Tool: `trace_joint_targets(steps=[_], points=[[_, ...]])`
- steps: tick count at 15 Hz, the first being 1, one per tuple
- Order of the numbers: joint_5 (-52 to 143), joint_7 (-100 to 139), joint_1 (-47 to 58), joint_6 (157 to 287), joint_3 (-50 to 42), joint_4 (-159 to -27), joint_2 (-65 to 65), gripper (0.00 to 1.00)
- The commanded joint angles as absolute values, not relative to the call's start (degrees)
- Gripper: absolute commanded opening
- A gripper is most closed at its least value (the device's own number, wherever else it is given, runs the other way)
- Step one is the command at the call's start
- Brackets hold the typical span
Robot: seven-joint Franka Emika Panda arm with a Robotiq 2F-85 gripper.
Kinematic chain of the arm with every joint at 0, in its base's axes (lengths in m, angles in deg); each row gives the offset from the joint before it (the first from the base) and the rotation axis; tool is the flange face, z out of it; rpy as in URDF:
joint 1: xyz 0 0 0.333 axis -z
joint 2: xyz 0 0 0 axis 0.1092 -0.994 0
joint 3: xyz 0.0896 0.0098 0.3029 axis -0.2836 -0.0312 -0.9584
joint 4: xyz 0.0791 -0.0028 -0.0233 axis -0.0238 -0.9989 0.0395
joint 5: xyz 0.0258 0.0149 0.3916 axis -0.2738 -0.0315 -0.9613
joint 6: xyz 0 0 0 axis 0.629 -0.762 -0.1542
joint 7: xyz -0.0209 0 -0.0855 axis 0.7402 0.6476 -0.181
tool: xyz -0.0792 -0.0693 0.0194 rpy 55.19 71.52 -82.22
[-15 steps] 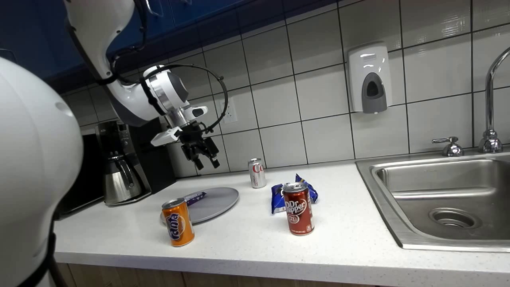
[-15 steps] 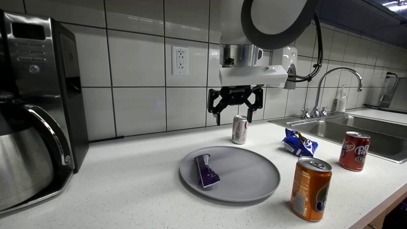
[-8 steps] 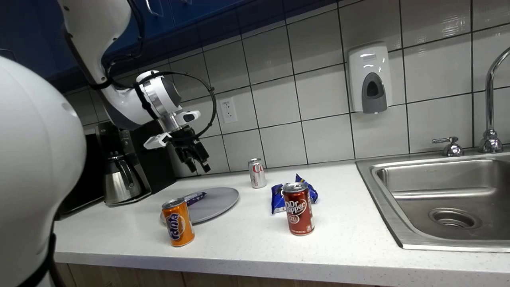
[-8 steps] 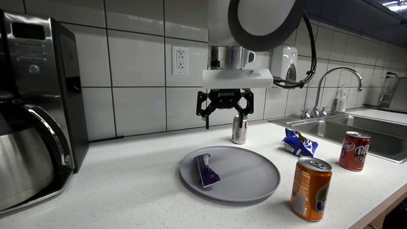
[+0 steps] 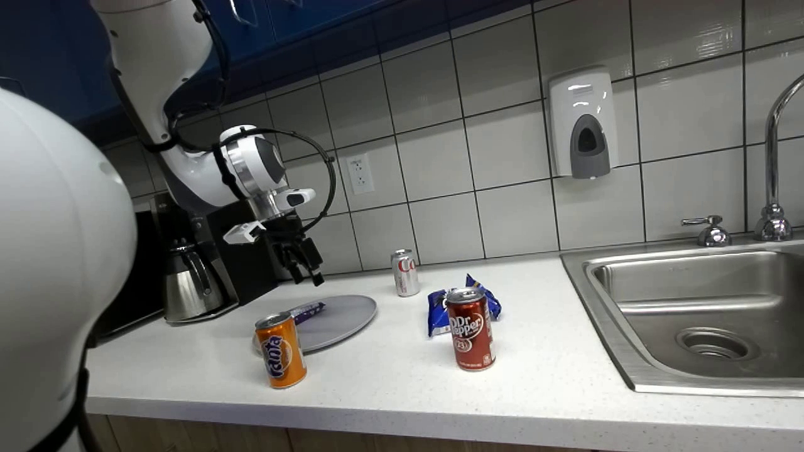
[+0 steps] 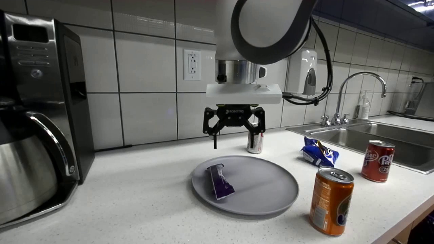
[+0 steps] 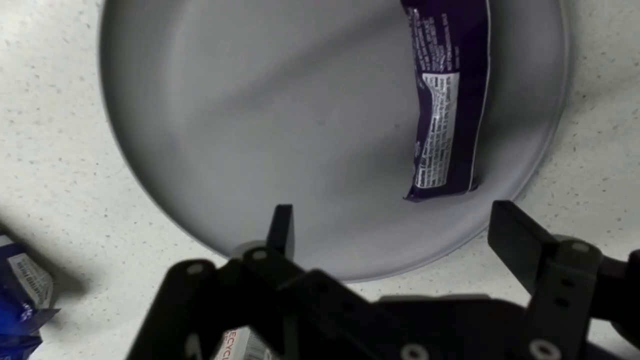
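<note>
My gripper point(image 6: 233, 147) is open and empty, pointing down above the back part of a round grey plate point(image 6: 262, 178). It also shows in an exterior view point(image 5: 308, 280) and in the wrist view point(image 7: 393, 205). A purple wrapped bar point(image 6: 221, 183) lies on the plate, nearest to the gripper. In the wrist view the bar point(image 7: 452, 110) is ahead of the fingers, nearer the right one, not between them. A silver can point(image 6: 255, 145) stands behind the gripper, partly hidden by a finger. An orange can point(image 5: 281, 351) stands in front of the plate.
A crumpled blue bag point(image 6: 319, 152) and a red can point(image 6: 378, 162) stand on the counter toward the sink point(image 5: 603, 326). A coffee maker point(image 6: 76, 101) stands on the opposite side. A tiled wall point(image 5: 427, 169) bounds the back.
My gripper has moved down, and to the left in both exterior views, toward the plate. The fingers stay open. The objects on the counter have not moved.
</note>
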State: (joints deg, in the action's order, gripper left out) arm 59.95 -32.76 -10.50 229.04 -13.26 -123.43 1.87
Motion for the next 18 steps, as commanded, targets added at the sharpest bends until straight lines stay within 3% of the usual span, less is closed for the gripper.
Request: trace_joint_targets(steps=[1, 18], points=[[57.3, -32.3, -11.4, 224.9, -14.1, -119.1, -0.4, 1.0], [49.7, -28.9, -11.9, 219.0, -15.0, -113.5, -6.7, 1.0]])
